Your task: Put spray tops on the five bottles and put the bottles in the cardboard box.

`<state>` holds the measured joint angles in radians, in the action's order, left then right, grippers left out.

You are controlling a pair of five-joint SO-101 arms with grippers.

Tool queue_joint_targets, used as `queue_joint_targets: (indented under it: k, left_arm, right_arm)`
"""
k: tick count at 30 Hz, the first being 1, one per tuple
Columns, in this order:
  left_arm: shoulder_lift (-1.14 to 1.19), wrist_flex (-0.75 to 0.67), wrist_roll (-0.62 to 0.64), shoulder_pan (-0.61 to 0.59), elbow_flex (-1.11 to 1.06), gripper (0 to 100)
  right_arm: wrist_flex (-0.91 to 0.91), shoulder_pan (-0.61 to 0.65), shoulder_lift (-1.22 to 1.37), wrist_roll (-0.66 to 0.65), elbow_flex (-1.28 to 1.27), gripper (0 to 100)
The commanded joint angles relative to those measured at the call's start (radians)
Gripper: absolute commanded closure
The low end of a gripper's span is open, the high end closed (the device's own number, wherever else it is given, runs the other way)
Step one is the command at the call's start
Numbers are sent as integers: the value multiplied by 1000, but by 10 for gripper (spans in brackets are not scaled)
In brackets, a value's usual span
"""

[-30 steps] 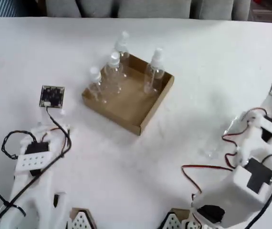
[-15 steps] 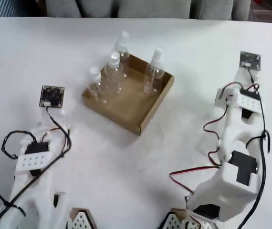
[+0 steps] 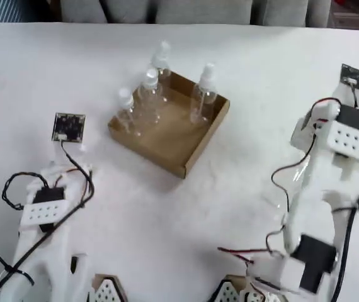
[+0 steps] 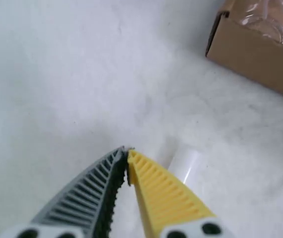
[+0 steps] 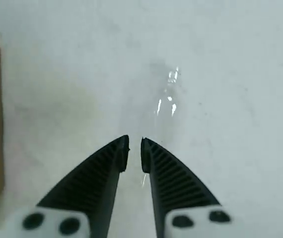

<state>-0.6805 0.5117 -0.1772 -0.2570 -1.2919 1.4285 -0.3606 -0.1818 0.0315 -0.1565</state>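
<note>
bottles point(image 3: 151, 94) crowd cardboard box point(image 3: 145, 151) rear, front open

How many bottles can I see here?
4 upright in the cardboard box: left bottle, middle bottle, far bottle, right bottle. A clear fifth bottle may lie on the table.

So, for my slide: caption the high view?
Four spray-topped bottles standing in the cardboard box on the white table.

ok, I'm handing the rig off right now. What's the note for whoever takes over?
Left gripper: shut, empty, over the table beside a loose white spray top.
Right gripper: fingers a narrow gap apart, empty, pointing at the fifth bottle, which is clear and lying on the table.
Done: four capped bottles stand at the far side of the cardboard box, apparently inside.
To do: fit the spray top on the fifth bottle, then box it.
</note>
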Motion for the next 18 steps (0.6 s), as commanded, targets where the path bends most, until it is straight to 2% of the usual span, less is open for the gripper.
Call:
queue_joint_targets:
  k: [1,9,13,18]
  left_arm:
    - [1,-26,-9,-4,8,980]
    - [1,-25,-9,-4,8,980]
    - [-7,-31,-9,-4,-11,980]
    - [-7,-31,-9,-2,-12,980]
  right_arm:
    - [16,-25,-136,52,-89,981]
    - [-199,-85,-312,106,-362,971]
    - [-262,-84,-311,107,-420,896]
    - [-321,-88,-252,107,-423,886]
